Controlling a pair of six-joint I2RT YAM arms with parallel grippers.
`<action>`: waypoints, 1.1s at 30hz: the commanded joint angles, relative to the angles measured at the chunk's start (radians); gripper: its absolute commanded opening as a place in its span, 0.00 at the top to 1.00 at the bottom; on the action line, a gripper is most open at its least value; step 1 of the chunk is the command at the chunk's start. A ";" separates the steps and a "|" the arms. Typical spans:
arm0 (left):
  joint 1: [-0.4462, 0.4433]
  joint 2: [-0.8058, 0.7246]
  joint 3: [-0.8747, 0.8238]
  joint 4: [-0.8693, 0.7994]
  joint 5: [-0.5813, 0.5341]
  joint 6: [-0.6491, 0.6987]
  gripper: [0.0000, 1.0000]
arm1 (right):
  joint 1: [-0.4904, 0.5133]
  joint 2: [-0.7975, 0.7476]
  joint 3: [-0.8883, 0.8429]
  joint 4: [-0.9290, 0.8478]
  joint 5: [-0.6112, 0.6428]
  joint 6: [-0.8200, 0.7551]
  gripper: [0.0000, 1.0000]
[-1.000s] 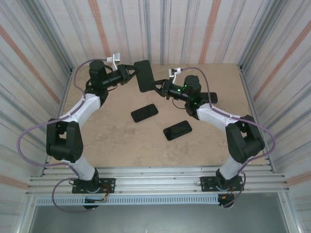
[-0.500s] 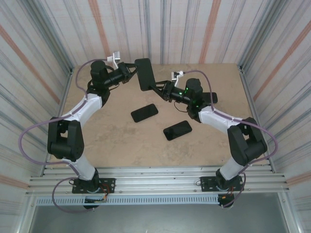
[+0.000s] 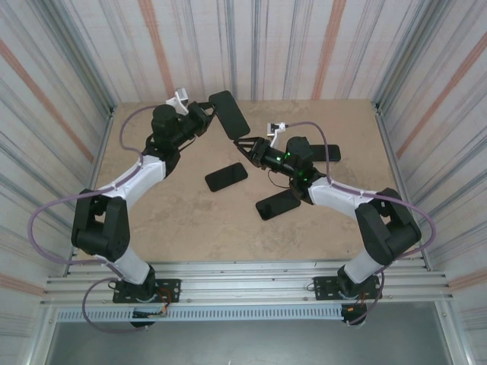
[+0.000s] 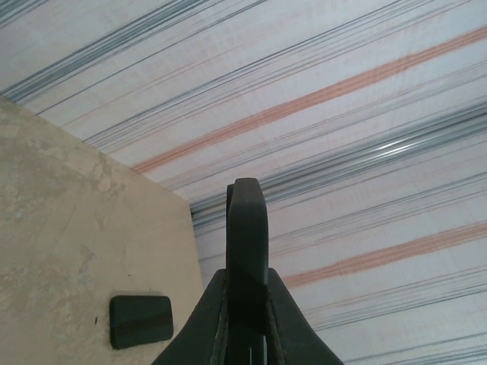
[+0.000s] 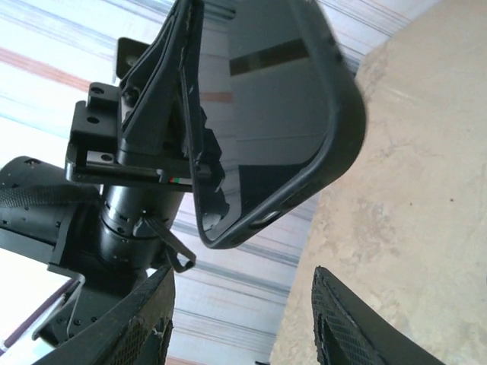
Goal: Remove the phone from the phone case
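Observation:
A black phone (image 5: pixel 262 91) with a glossy screen sits in its dark phone case (image 5: pixel 336 148). It hangs tilted in the air above the back of the table (image 3: pixel 167 220). My left gripper (image 3: pixel 212 116) is shut on one end of it, and in the left wrist view the cased phone (image 4: pixel 247 228) shows edge-on between the fingers (image 4: pixel 207 319). My right gripper (image 3: pixel 240 143) is open just below and to the right of the phone, apart from it. In the right wrist view its fingers (image 5: pixel 346 323) stand spread with nothing between them.
Two more black phones lie flat mid-table, one (image 3: pixel 226 176) at the centre and one (image 3: pixel 277 204) nearer the right arm. Another dark slab (image 3: pixel 329 152) lies behind the right arm, also seen as a slab (image 4: pixel 141 321) on the table. Striped walls enclose three sides.
My right gripper has opened, let go of the cased phone and drawn back lower. The left gripper has held the phone nearly in place, tilting it.

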State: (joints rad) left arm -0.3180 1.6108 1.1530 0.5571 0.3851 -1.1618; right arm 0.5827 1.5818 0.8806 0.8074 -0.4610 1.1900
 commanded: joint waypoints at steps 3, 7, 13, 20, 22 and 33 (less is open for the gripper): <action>-0.036 -0.070 -0.013 0.119 -0.092 -0.031 1.00 | 0.015 0.021 0.024 0.093 0.041 0.022 0.58; -0.050 -0.070 -0.012 0.122 -0.106 -0.038 1.00 | 0.015 0.027 0.027 0.105 0.050 0.029 0.63; -0.059 -0.077 -0.017 0.122 -0.111 -0.052 1.00 | 0.009 0.026 0.042 0.107 0.046 0.028 0.71; -0.061 -0.077 -0.036 0.157 -0.099 -0.121 1.00 | -0.008 0.032 0.034 0.123 0.040 0.035 0.77; -0.061 -0.078 -0.035 0.159 -0.091 -0.136 1.00 | -0.011 0.032 0.034 0.124 0.036 0.034 0.78; -0.064 -0.086 -0.065 0.189 -0.101 -0.306 1.00 | -0.026 0.022 0.018 0.118 0.017 -0.062 0.93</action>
State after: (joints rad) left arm -0.3717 1.5871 1.0966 0.6559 0.2638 -1.3781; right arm 0.5800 1.6028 0.8921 0.9344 -0.4652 1.1976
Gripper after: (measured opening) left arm 0.120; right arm 0.074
